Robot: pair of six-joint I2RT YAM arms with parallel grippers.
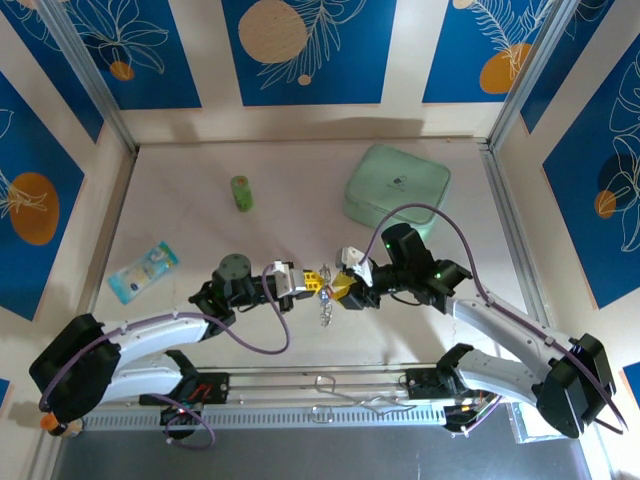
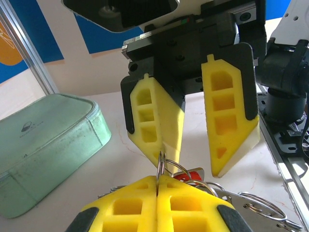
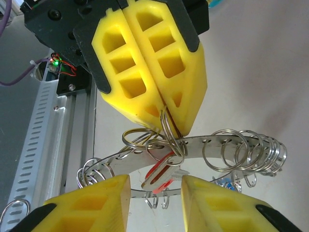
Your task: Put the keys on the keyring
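Over the middle of the table (image 1: 300,180), nearer its near edge, the two grippers meet tip to tip; the left gripper (image 3: 166,126) is clenched on the keyring (image 3: 212,142), pinching one of its small loops; the right gripper (image 3: 155,186) faces it released, jaws apart; the red-tagged key (image 3: 163,173) hangs from the keyring, in line with the gap between those parted jaws.

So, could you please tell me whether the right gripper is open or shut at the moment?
Open: the right gripper has its two yellow fingers standing well apart, as seen in both wrist views.
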